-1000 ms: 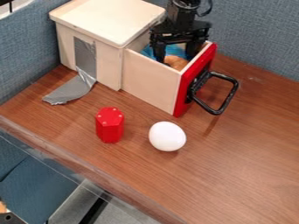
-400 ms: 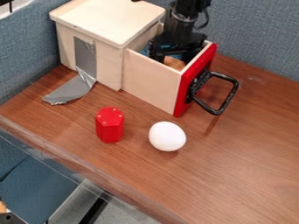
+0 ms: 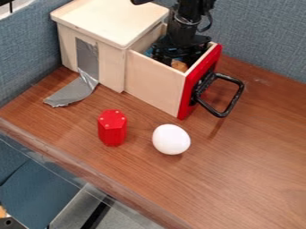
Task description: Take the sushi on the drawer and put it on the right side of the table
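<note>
Black robot arm (image 3: 186, 21) entering from the top edge, upper part near upright, jaws hanging low, directed downward

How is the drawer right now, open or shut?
The drawer is open: its red front stands away from the wooden box, and you can see down inside.

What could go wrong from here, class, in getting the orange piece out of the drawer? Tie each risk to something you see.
The hand is down inside the open drawer, so lifting out at an angle might bump the red front or shift the drawer.

The orange piece is partly hidden, so a poor grip could drop it.

The white egg-shaped object sits loose on the table; a low swing might set it rolling.
</note>
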Robot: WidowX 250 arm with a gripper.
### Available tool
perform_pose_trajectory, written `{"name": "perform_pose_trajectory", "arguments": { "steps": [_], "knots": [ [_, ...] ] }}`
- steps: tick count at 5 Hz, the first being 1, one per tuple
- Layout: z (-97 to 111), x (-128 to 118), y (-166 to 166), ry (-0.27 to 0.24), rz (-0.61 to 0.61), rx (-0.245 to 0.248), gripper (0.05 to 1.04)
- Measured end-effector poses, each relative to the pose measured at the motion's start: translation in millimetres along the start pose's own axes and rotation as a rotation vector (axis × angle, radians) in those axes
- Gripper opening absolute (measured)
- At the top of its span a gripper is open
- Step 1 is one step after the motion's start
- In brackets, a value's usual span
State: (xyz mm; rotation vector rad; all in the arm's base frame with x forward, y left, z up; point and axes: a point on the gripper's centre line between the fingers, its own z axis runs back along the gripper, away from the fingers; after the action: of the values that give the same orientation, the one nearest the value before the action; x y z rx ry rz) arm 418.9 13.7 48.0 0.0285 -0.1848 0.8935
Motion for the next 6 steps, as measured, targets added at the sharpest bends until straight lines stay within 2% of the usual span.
{"name": "perform_pose_trajectory", "arguments": {
  "steps": [1, 2, 4, 5, 6],
  "knots": [
    [8.1, -1.6, -0.8, 0.002, -0.013, -0.029, 0.675],
    [38.3, 0.5, -7.2, -0.017, -0.043, -0.110, 0.675],
    [75.0, -2.3, -11.9, -0.021, -0.074, -0.191, 0.675],
    [76.1, -15.2, -18.0, 0.007, -0.137, -0.194, 0.675],
    [77.8, -36.4, -31.4, 0.016, -0.264, -0.201, 0.675]
  ]
}}
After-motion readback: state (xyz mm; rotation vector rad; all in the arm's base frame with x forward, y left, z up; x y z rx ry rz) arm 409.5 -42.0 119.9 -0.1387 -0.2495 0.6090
